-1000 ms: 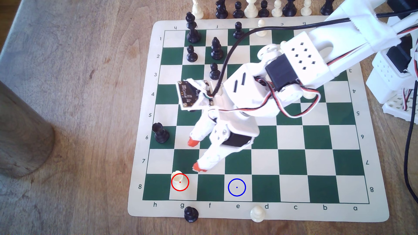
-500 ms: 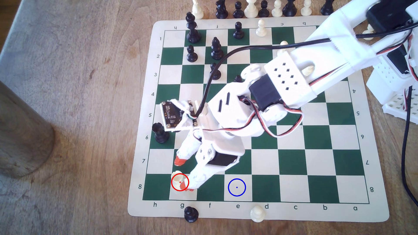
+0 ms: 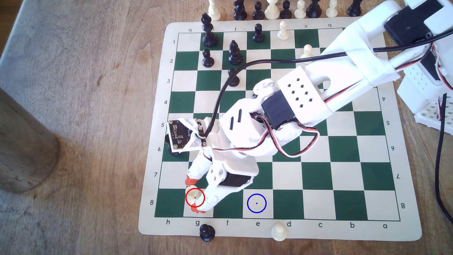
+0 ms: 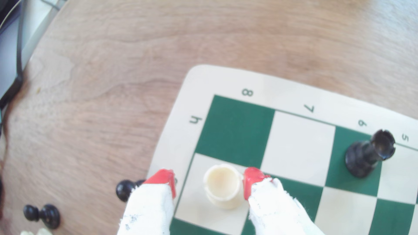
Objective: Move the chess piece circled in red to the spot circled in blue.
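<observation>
The chess piece (image 3: 192, 192) is a short cream piece with a wide round top, standing upright inside the red ring on the cream g8 square. My gripper (image 3: 195, 195) is open and straddles it, one red fingertip (image 3: 190, 181) on its far side and the other (image 3: 199, 210) on its near side. In the wrist view the chess piece (image 4: 222, 184) sits between the red pads of the gripper (image 4: 209, 180). One pad (image 4: 251, 178) is against it and the other (image 4: 164, 178) stands a little apart. The spot (image 3: 256, 203), a blue ring on cream e8, is bare.
A black rook (image 4: 368, 153) stands on h6, partly under the wrist camera board (image 3: 180, 134). A black pawn (image 3: 207, 232) and a cream pawn (image 3: 278, 231) lie on the board's near border. A brown cylinder (image 3: 24, 142) stands at the exterior view's left. Spare pieces line the far edge.
My gripper has come down from the f6–f7 area towards the board's near edge and now straddles the chess piece. Its fingers are as far apart as before. The piece has not moved.
</observation>
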Controlling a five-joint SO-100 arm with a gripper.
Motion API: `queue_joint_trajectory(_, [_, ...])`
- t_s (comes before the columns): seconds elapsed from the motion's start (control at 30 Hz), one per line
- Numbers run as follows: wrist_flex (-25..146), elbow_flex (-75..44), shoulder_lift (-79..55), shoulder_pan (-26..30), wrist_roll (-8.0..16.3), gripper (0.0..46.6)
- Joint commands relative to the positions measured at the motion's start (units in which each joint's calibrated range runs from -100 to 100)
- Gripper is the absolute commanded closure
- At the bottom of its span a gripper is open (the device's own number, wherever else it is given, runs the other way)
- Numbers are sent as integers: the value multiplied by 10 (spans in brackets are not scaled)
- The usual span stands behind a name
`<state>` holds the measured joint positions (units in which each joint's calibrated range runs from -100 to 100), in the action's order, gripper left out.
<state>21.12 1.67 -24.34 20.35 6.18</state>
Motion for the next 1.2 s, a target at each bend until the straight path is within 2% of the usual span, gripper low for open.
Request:
queue_joint_trajectory(0.0, [-9, -60, 13, -1, 3, 313])
queue_joint_trajectory(0.43, [-33, -65, 8, -4, 5, 337])
queue_joint_trajectory(0.57, [-44, -62, 7, -7, 4, 406])
queue_joint_trajectory(0.63, [-48, -61, 7, -7, 4, 464])
queue_joint_trajectory(0.9, [-47, -66, 10, -4, 6, 464])
queue_joint_trajectory(1.17, [17, -87, 97, -15, 12, 464])
